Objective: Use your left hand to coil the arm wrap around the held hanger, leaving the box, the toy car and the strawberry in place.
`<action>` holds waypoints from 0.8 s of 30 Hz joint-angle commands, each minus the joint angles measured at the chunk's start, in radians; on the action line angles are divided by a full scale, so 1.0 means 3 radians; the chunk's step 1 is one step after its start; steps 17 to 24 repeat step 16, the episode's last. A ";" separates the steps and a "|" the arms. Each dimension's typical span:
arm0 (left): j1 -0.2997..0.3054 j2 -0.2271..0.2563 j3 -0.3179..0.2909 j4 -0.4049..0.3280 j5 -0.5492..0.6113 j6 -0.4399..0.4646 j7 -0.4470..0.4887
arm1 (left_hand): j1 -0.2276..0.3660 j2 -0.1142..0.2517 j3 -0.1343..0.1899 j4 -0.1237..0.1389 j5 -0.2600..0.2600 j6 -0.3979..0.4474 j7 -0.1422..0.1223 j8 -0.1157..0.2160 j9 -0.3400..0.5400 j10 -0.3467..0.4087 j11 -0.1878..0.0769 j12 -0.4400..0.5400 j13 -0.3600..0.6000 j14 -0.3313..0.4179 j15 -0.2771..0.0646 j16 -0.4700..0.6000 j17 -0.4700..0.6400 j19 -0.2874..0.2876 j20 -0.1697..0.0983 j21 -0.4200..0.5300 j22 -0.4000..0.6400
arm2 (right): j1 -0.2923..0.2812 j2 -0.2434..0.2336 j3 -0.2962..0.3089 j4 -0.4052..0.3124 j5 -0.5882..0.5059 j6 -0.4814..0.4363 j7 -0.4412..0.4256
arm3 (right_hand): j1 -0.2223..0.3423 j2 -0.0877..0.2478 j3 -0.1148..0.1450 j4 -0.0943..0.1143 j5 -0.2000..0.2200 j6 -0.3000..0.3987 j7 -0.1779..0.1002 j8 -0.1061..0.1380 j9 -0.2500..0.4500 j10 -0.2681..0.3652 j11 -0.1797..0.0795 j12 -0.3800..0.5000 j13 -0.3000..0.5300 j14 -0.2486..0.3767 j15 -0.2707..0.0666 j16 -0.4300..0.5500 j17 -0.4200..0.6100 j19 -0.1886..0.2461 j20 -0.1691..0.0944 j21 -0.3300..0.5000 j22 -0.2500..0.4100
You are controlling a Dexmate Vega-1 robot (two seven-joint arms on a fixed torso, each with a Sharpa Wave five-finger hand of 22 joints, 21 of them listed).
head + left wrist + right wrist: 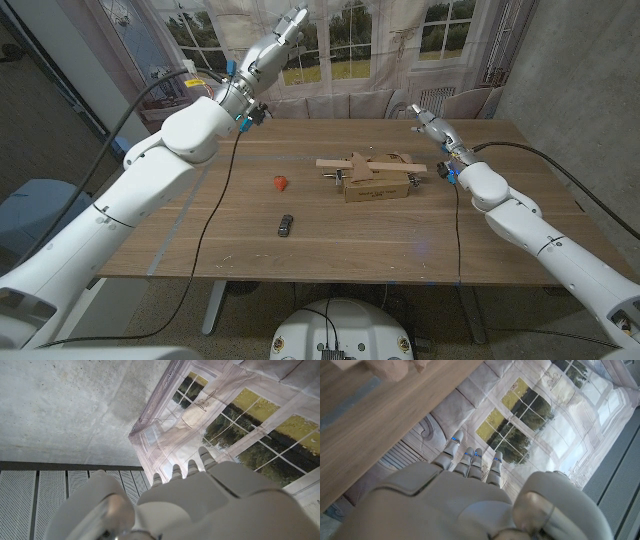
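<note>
Our left robot hand (287, 28) is raised high in the upper left of the frame, fingers stretched out and holding nothing, well above the surface (200, 235). Our right robot hand (422, 117) hangs at the upper right, near the far edge, fingers extended and likewise empty, as far as we can see.

Going from the near edge back, we meet the toy car (286, 225) first, just left of centre in the frame, then the strawberry (280, 182) a little farther back. Behind and to the right of them sits the box (377, 186), with the wooden hanger (370, 166) lying across its top. A tan, crumpled mass lies around the hanger there; we take it for the arm wrap (398, 160), though we cannot tell whether it is coiled.

We judge the coiling either finished or not begun; neither robot hand holds the hanger now.
</note>
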State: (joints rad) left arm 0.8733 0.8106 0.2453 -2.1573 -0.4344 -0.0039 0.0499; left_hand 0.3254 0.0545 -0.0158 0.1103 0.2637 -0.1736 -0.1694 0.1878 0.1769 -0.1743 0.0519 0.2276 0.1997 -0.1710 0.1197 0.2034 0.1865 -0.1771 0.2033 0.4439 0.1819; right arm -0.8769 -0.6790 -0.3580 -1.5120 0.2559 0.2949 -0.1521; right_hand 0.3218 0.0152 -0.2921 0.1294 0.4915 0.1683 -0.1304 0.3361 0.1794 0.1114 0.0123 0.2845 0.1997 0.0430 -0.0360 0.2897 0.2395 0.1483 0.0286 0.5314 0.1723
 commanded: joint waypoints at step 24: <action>0.0610 0.0054 0.0091 0.0016 -0.0133 -0.0145 0.0047 | -0.0010 0.0033 -0.0038 0.0002 0.0034 -0.0522 -0.0029 -0.0012 0.0000 -0.0586 0.0022 -0.0025 0.0003 -0.0630 0.0005 -0.0031 0.0000 -0.0934 0.0024 -0.0048 0.0009 | -0.0492 0.0298 0.0512 -0.0005 0.0535 0.0884 -0.0270 | 0.0105 0.0057 0.0029 -0.0044 -0.0068 0.0152 0.0039 -0.0073 0.0007 0.0146 0.0001 -0.0027 -0.0024 -0.0001 -0.0068 -0.0105 -0.0111 -0.0016 -0.0060 -0.0111 -0.0005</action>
